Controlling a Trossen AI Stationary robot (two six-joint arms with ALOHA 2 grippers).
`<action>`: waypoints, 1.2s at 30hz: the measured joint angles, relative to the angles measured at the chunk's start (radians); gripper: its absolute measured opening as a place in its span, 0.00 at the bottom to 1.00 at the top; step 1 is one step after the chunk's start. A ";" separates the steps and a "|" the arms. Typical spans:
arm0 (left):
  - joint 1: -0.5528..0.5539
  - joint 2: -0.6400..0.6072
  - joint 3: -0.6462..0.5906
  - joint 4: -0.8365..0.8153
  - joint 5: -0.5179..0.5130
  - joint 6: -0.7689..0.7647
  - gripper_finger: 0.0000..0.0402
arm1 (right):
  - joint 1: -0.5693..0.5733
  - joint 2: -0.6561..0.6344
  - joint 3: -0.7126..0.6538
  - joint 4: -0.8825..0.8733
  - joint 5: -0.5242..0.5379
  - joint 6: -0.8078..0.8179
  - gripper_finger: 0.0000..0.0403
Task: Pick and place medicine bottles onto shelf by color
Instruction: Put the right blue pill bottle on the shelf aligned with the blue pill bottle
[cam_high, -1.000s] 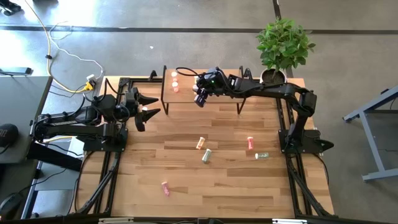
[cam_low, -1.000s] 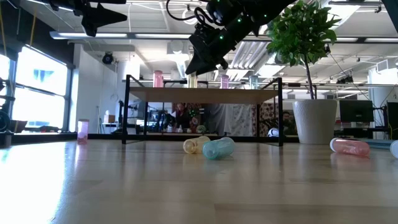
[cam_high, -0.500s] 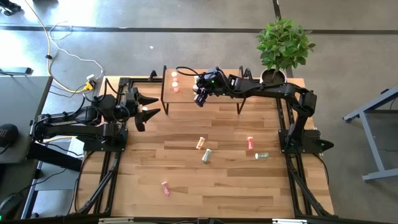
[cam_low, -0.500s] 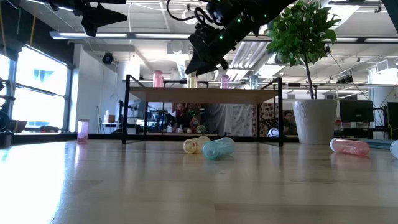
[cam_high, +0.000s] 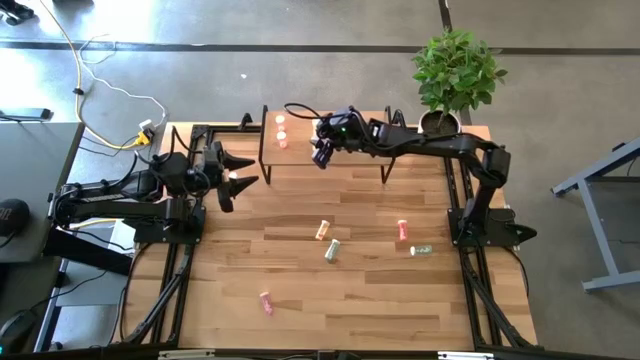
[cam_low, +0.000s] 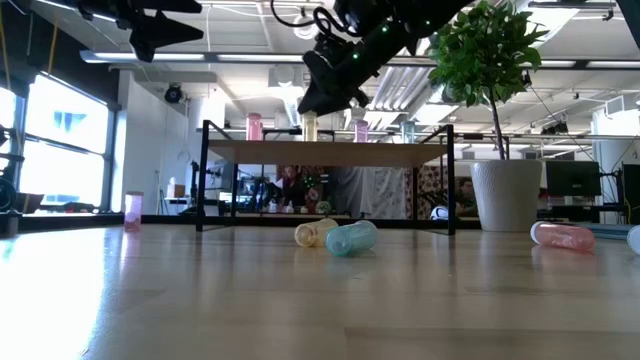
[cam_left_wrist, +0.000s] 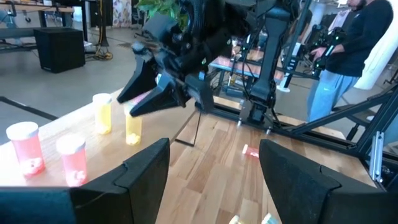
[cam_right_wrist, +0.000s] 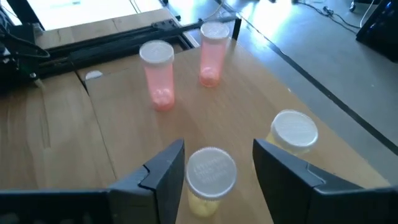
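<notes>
The shelf (cam_high: 352, 166) stands at the table's far edge. On it two red-orange bottles (cam_right_wrist: 158, 73) (cam_right_wrist: 212, 52) and two yellow bottles (cam_right_wrist: 210, 182) (cam_right_wrist: 293, 133) stand upright on their bases. My right gripper (cam_right_wrist: 217, 168) is open above the shelf, with its fingers on either side of the nearer yellow bottle's white cap and a gap on both sides. My left gripper (cam_high: 240, 172) is open and empty over the table's left side. Several bottles lie on their sides on the table: yellow (cam_high: 322, 230), pale green (cam_high: 332, 250), red (cam_high: 402, 230), green (cam_high: 421, 250), pink (cam_high: 266, 302).
A potted plant (cam_high: 442, 120) stands at the table's far right corner, just right of the shelf. Black frame rails (cam_high: 462, 240) run along the left and right table edges. A person (cam_left_wrist: 348, 43) stands in the room beyond the table.
My right gripper has opened a little more around the yellow bottle's cap; the bottle stays standing upright.
</notes>
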 joint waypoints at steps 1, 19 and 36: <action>0.000 0.000 0.000 -0.002 0.000 0.000 0.59 | 0.000 -0.005 0.000 0.000 0.000 0.000 0.45; 0.000 0.000 0.000 -0.014 -0.027 0.036 0.59 | 0.061 -0.143 0.001 -0.135 -0.001 0.138 0.45; 0.000 0.000 0.000 -0.016 -0.083 0.045 0.59 | 0.246 -0.257 0.001 -0.650 -0.131 0.591 0.45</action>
